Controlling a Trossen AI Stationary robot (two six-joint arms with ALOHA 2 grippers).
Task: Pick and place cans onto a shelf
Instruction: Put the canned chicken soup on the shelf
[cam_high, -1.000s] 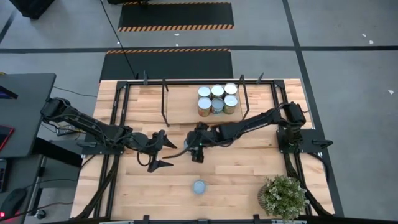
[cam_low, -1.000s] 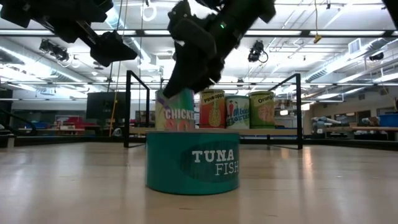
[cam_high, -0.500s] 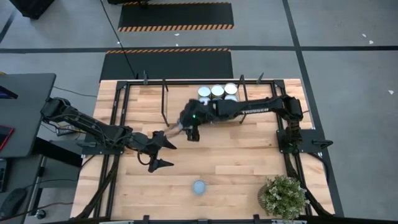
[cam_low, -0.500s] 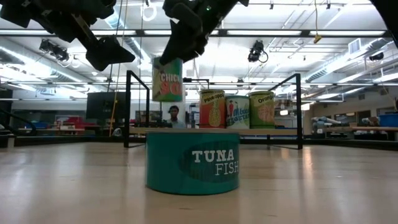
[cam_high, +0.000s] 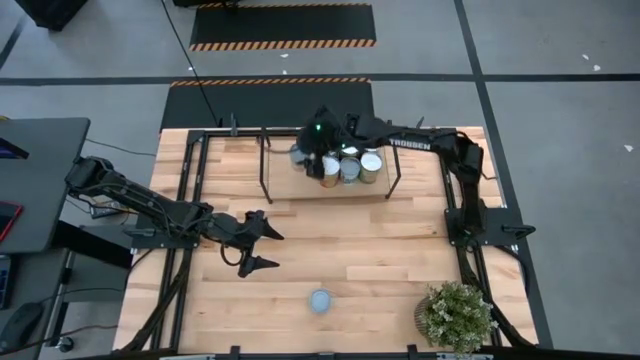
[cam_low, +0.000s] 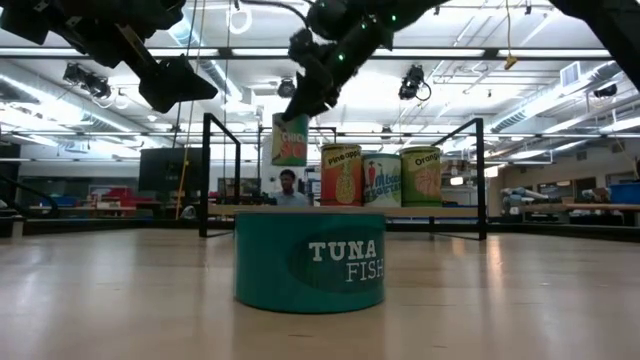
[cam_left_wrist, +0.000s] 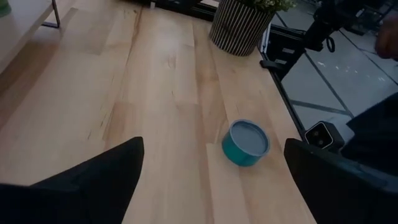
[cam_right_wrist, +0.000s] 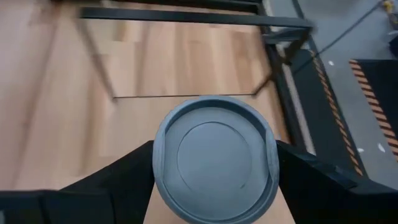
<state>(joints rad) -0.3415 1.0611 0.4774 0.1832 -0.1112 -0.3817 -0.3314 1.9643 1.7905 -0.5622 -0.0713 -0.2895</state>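
The wooden table (cam_high: 330, 250) fills the middle of the high view. On its far half, toward 12 o'clock, stands the shelf (cam_high: 285, 178), a light-wood board with black rails. A potted plant (cam_high: 456, 315) sits at the table's corner near 5 o'clock.

The right arm reaches from the 3 o'clock side across to the shelf. The right gripper (cam_high: 312, 160) hangs above the shelf's board, and its jaws are clenched on a can with a yellow and green label (cam_low: 290, 139), held upright in the air. In the right wrist view this can's grey round top fills the space between the two dark fingers.

Just at 3 o'clock of the held can, a group of cans (cam_high: 355, 165) stands on the shelf, close together.

The left gripper (cam_high: 262, 246) waits over the table near 9 o'clock, with its jaws released and wide, grasping nothing.

A low teal tuna can (cam_high: 320, 300) stands alone on the table toward 6 o'clock, well apart from both grippers.
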